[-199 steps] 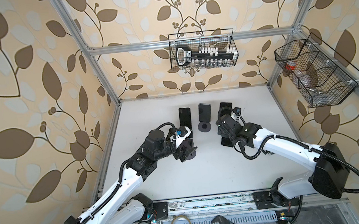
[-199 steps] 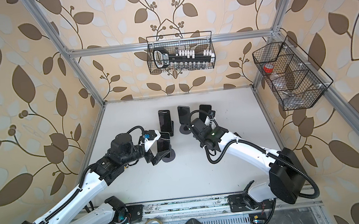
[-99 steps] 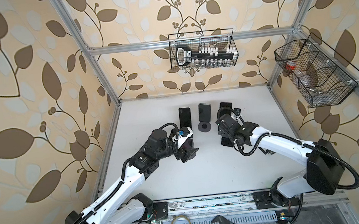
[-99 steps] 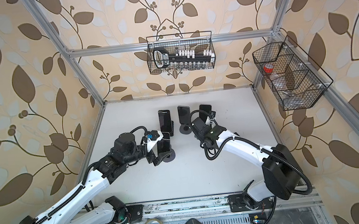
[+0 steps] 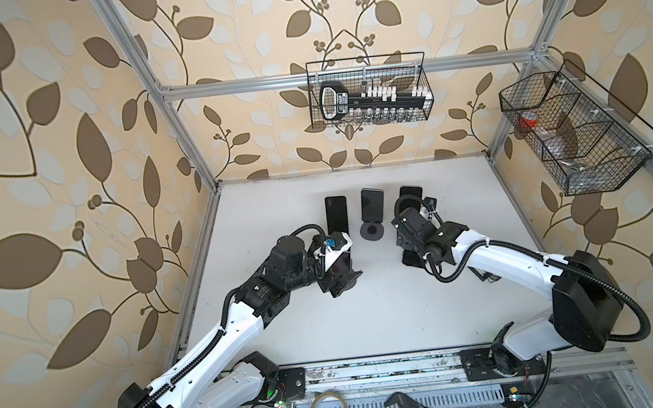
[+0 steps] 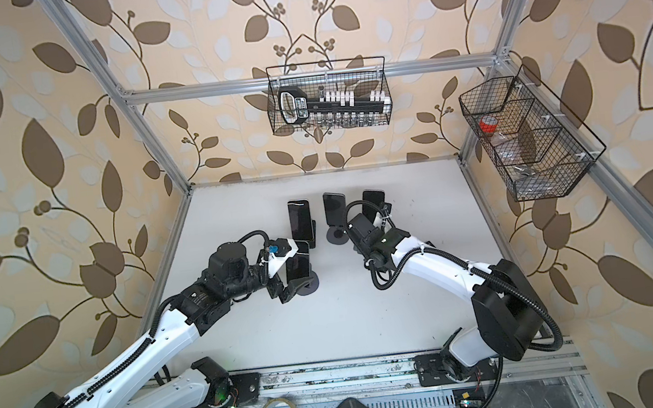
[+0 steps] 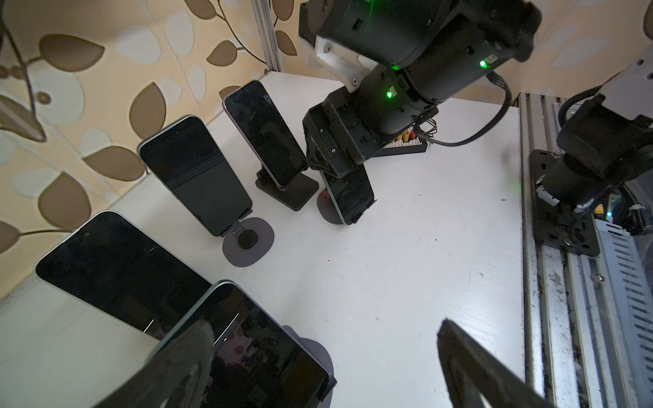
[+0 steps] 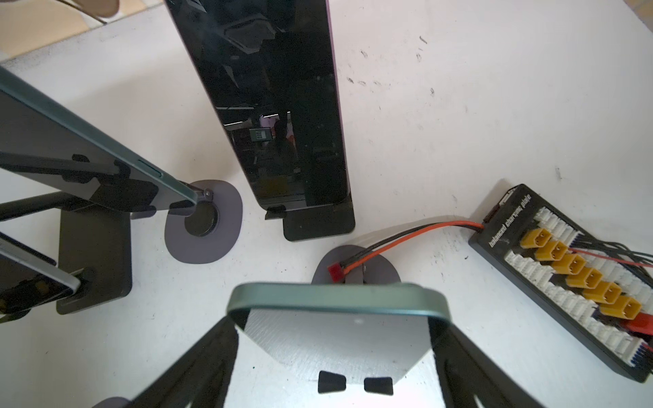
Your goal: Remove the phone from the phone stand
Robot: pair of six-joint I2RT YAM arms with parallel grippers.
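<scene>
**Right gripper** [image 8: 335, 321]: positioned over the top end of the phone [image 8: 339, 300], a green-edged handset. One finger [image 8: 198, 356] stands at each long side of the phone, with the phone's top edge between them. The jaws are partly apart, at about the width of the phone. Whether the pads press on its sides cannot be told.

**Phone location:** the phone leans on the phone stand [image 8: 383, 270], whose round grey base rests on the white table [image 5: 371, 317]. It is the front right unit of the group. It stands just in front of a purple-edged phone [image 8: 282, 106] on a black rectangular stand [image 8: 318, 222]. In the left wrist view its lower end sits against the stand (the upper end is hidden by the right gripper).

**Left gripper** [image 7: 323, 325]: jaws wide, holding nothing. It hovers at the front left phone [image 7: 254, 353], which leans on its own stand. One finger overlaps that phone's edge in the left wrist view; the other is over bare table.

**Nearby items:** a charging board [image 8: 565, 282] with yellow connectors lies on the table just beside the phone stand. Its red-and-black wire [image 8: 406, 236] runs to a red plug [image 8: 334, 273] lying on the stand's base.
</scene>
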